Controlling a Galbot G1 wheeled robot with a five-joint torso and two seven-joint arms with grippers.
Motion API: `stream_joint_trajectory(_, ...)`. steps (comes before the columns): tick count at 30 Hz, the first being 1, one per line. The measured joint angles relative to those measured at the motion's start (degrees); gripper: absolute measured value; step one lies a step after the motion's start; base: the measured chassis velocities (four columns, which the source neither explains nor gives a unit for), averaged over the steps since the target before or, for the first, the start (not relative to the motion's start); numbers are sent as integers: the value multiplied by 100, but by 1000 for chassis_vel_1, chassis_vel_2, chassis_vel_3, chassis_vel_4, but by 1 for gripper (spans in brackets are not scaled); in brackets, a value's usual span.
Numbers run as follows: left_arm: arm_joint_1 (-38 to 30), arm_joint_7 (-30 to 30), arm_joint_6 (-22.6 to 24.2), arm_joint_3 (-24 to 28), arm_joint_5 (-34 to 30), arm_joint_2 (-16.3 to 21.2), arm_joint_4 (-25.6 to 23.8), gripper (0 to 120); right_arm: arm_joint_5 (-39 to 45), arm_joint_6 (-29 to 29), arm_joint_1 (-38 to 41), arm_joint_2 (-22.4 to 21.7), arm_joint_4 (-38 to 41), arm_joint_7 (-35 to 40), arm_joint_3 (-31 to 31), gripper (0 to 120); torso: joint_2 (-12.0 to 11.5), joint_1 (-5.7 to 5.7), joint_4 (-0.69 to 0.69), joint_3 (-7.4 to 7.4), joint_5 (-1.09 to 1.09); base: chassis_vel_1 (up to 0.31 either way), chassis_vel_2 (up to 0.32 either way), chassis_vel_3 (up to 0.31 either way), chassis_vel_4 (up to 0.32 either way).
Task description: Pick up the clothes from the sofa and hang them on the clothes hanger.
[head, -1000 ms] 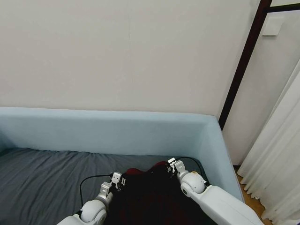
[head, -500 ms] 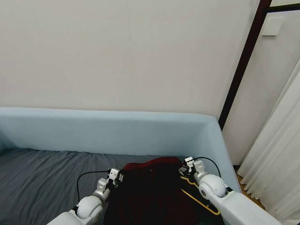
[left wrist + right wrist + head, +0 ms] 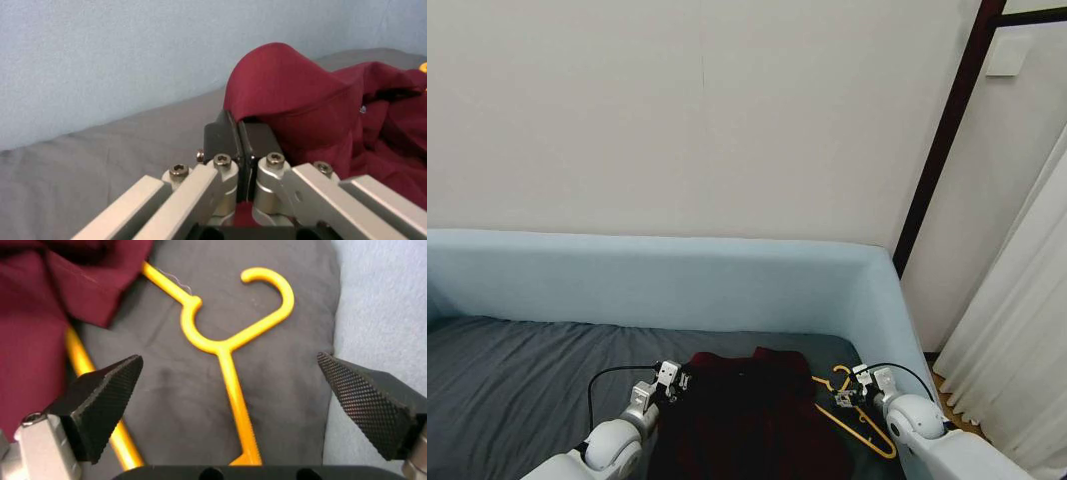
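Dark red cloth garment lies crumpled on the grey seat of the light blue sofa, near the sofa's right end. Left gripper is clamped on the garment's left edge, a fold pinched up. Right gripper, fingers wide apart, hovers over the yellow plastic hanger, which lies on the seat between garment and sofa's right arm.

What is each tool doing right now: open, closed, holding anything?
Left tool: closed on the red garment.
Right tool: open, empty, over the yellow hanger.
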Motion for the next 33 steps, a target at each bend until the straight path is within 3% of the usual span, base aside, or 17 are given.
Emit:
stream_joint_trajectory(6, 37, -5, 6, -82, -9, 8, -20, 0, -187, 178, 82, 212, -584, -195, 19, 92, 0, 0, 0, 0, -1, 0, 0, 0, 0)
stream_joint_trajectory(13, 80, -13, 12, -132, -11, -37, -61, 0, -267, 390, 90, 431, -1272, -502, 138, 66, 0, 0, 0, 0, -1, 0, 0, 0, 0)
stream_joint_trajectory(21, 131, -16, 19, -183, 5, -27, -106, 0, -96, 356, 84, 434, -1274, -590, 158, 35, 0, 0, 0, 0, 0, 0, 0, 0, 0)
stream_joint_trajectory(26, 156, -16, 20, -199, 15, -25, -121, 0, -46, 319, 92, 414, -1254, -592, 154, 22, 0, 0, -1, 0, -1, 0, 0, 0, 0)
stream_joint_trajectory(29, 188, -14, 20, -231, 32, -14, -136, 0, 23, 254, 103, 396, -1235, -593, 154, 8, 0, 0, -2, 0, -2, 0, 0, 0, 0)
stream_joint_trajectory(33, 221, -11, 20, -253, 49, -4, -148, 0, 40, 169, 85, 385, -1175, -515, 182, 4, 0, 0, -2, 0, -2, 0, 0, 0, 0)
